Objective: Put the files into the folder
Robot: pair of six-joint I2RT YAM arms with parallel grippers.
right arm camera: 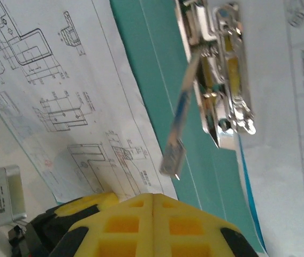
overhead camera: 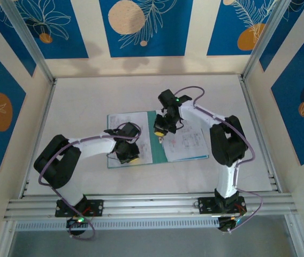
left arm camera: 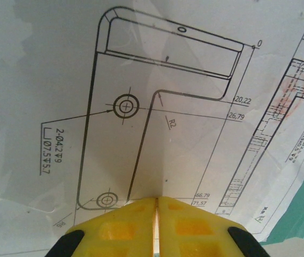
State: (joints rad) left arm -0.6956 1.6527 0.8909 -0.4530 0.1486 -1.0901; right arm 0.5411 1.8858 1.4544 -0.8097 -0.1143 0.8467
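Note:
The teal-green folder [overhead camera: 158, 151] lies open in the middle of the table, and its bare inner face [right arm camera: 157, 64] carries a metal clip [right arm camera: 224, 69] with the lever raised. The files [overhead camera: 121, 121] are white sheets of line drawings on the left half, and another sheet [overhead camera: 188, 143] lies on the right half. My left gripper [overhead camera: 134, 159] is low on the left sheet [left arm camera: 184, 69]. Its yellow fingers [left arm camera: 157, 199] are shut, with a raised crease of paper running from the tips. My right gripper [overhead camera: 159, 132] hovers over the spine, and its fingers [right arm camera: 153, 195] are shut on nothing.
The table is ringed by an aluminium frame [overhead camera: 141, 204] along the near edge and by patterned walls on the other sides. The teal folder edge [left arm camera: 302, 209] shows past the sheet's corner. The white tabletop [overhead camera: 88, 96] stretches around the folder.

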